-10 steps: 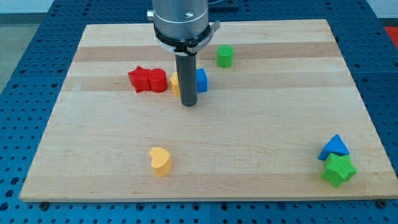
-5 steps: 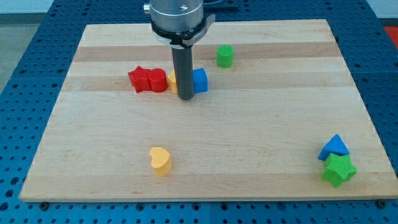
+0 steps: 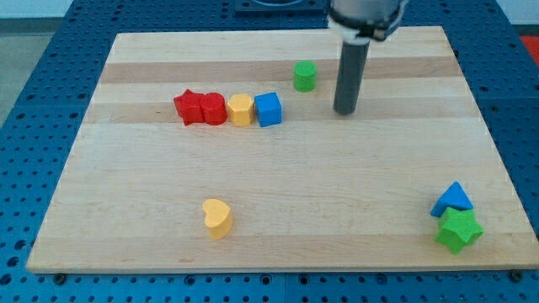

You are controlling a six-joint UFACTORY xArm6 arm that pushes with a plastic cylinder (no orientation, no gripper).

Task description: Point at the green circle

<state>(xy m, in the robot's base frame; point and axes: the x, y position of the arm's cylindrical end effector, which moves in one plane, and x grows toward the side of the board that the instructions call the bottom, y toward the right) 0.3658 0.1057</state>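
Observation:
The green circle (image 3: 305, 76) is a small green cylinder near the view's top, just right of centre on the wooden board (image 3: 278, 210). My tip (image 3: 344, 111) rests on the board to the right of the green circle and a little lower, with a clear gap between them. The rod rises from the tip toward the view's top.
A row left of my tip holds a red star-like block (image 3: 190, 108), a red block (image 3: 213, 108), a yellow block (image 3: 241, 109) and a blue cube (image 3: 268, 109). A yellow heart (image 3: 217, 217) lies at bottom left. A blue triangle (image 3: 453, 199) and a green star (image 3: 459, 229) sit at bottom right.
My tip has moved to the right, from in front of the yellow and blue blocks to a spot right of the green circle. No block has moved.

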